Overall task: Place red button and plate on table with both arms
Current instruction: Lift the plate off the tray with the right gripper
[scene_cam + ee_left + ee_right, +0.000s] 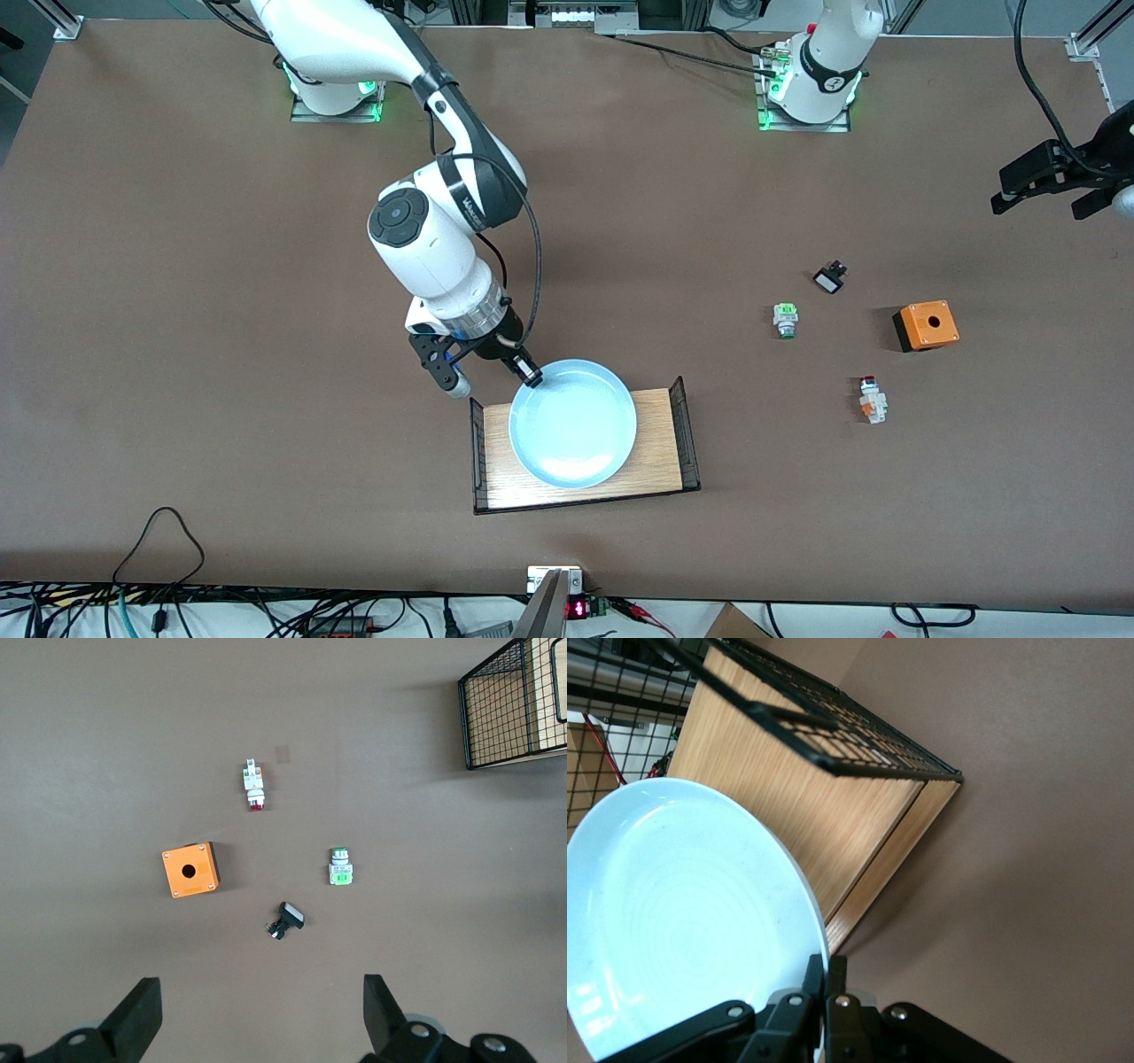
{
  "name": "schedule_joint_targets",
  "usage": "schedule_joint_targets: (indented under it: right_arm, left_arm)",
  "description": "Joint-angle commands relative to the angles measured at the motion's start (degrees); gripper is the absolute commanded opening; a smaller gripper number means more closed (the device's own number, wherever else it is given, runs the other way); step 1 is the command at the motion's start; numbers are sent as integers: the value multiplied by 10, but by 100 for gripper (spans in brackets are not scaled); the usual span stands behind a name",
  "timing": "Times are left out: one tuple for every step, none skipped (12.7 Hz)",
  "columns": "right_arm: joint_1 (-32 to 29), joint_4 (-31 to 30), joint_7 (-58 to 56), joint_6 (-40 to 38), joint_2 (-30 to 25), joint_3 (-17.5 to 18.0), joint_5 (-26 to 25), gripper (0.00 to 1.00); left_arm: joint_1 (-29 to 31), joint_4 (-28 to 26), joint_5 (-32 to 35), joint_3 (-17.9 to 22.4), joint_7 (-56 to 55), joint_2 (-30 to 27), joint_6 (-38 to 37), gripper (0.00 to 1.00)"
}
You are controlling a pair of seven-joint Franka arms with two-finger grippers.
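In the front view, the plate is seen over the wooden tray, its rim pinched by the right gripper on the side toward the robots' bases. The plate is raised off the tray, at least on the gripped side. The red button lies on the table toward the left arm's end, nearer the camera than the green switch and the orange box. The left gripper is held high near the table's edge, above that cluster.

In the left wrist view, the left gripper's fingers are spread apart, holding nothing. The red button is shown with its long axis running away from the gripper, red cap toward it, past the orange box.

In the right wrist view, the right gripper is clamped on the plate's rim, and the plate appears tilted above the tray.
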Motion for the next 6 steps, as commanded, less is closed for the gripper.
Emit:
schedule_joint_targets:
  right_arm:
    - [-7, 67, 2, -110, -5, -6, 9, 0]
    - [-11, 81, -1, -146, -5, -7, 8, 0]
    - [-15, 83, -3, -167, -8, -7, 6, 0]
    - [-16, 83, -6, -187, -22, -6, 4, 0]
    - [-21, 83, -7, -203, -28, -8, 3, 0]
    - [-26, 83, -10, -220, -36, -8, 4, 0]
  left_arm:
    - [4, -9, 15, -6, 5, -10, 6, 100]
    - [4, -9, 15, -6, 5, -10, 6, 100]
    - [4, -9, 15, -6, 5, -10, 6, 100]
    - [4, -9, 15, -6, 5, -10, 6, 100]
    - [4, -9, 15, -6, 5, -10, 6, 100]
    - [4, -9, 15, -6, 5, -10, 6, 100]
